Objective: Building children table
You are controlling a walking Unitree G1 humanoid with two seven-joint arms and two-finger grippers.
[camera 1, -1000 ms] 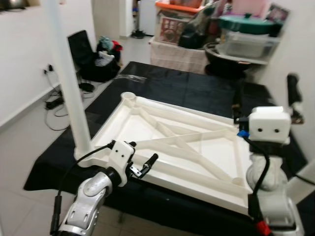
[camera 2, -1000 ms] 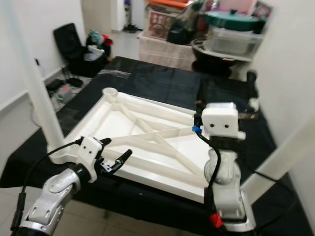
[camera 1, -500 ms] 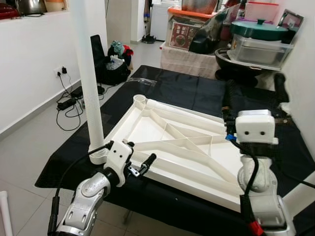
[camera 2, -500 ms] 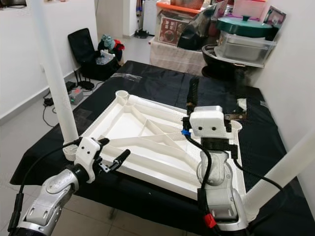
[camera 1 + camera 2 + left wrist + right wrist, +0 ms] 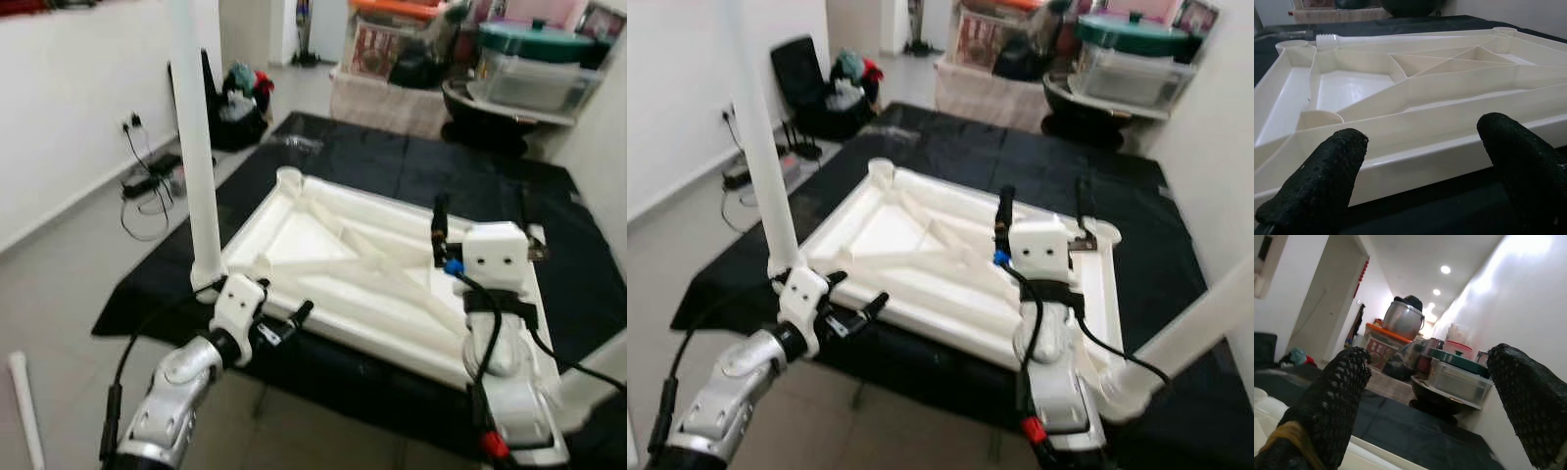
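White children's tabletop lies underside-up on a black-covered table, one white leg upright at its near-left corner; the left gripper, fingers parted and empty, sits just off the near edge, while the right gripper points upward above the tabletop's right side, fingers spread, holding nothing.

A white ribbed tabletop lies on a black cloth beside a white leg.
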